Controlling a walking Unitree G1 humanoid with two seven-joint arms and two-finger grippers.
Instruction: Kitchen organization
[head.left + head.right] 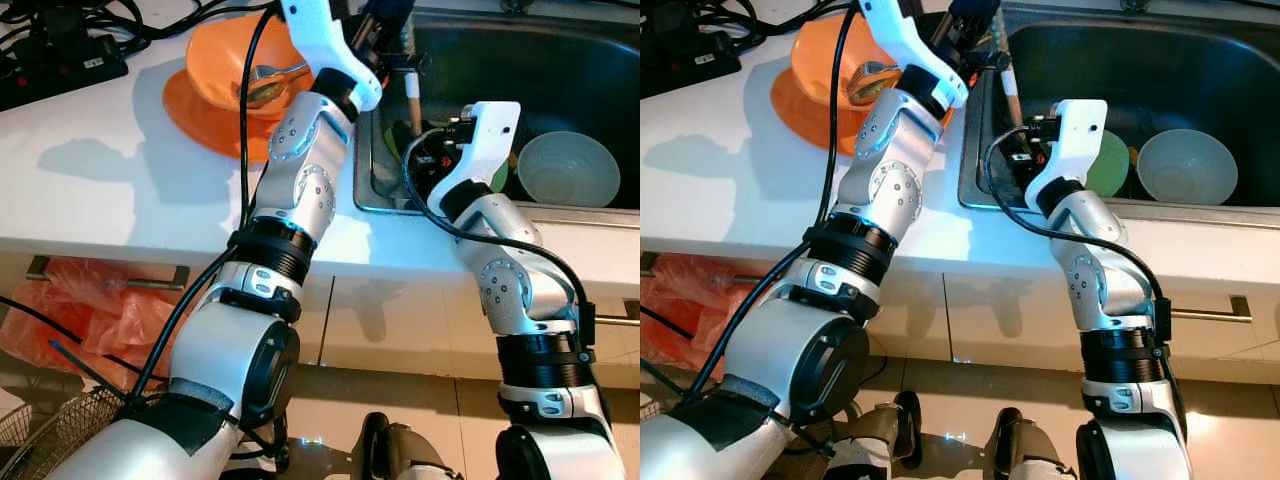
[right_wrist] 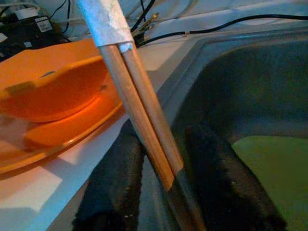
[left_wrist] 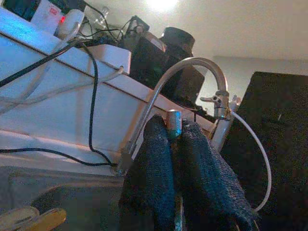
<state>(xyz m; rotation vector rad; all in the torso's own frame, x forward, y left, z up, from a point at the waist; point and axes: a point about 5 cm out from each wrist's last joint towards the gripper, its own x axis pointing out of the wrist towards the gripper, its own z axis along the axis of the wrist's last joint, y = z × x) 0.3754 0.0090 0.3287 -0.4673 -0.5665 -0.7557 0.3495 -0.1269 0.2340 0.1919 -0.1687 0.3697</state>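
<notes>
We observe both arms raised over a white tabletop point(image 1: 120, 190) with a steel sink point(image 1: 560, 70) set into its right portion. The left tool point(image 3: 174, 144) is positioned above the sink's left rim, its two black fingers point(image 3: 151, 163) clenched on the silver-capped end of a pair of wooden chopsticks point(image 2: 144, 110). The chopsticks hang from that grip along the sink's left edge, their upper section wrapped in silver and their lower ends dropping into the basin. The right tool point(image 2: 163, 192) sits low at the same left rim, with its fingers released and spread to either side of the chopsticks; we cannot tell whether either finger touches them. On the tabletop just beside the sink's left rim stands an orange bowl point(image 1: 240, 65) on an orange plate point(image 1: 200, 115), with a metal spoon point(image 1: 275, 85) lying in the bowl. Inside the sink we see a pale bowl point(image 1: 568, 168) near its front wall and a green dish point(image 1: 1108, 162) beside it. A curved faucet point(image 3: 192, 72) rises behind the basin. Black cables point(image 1: 60, 40) lie at the tabletop's far left corner.
</notes>
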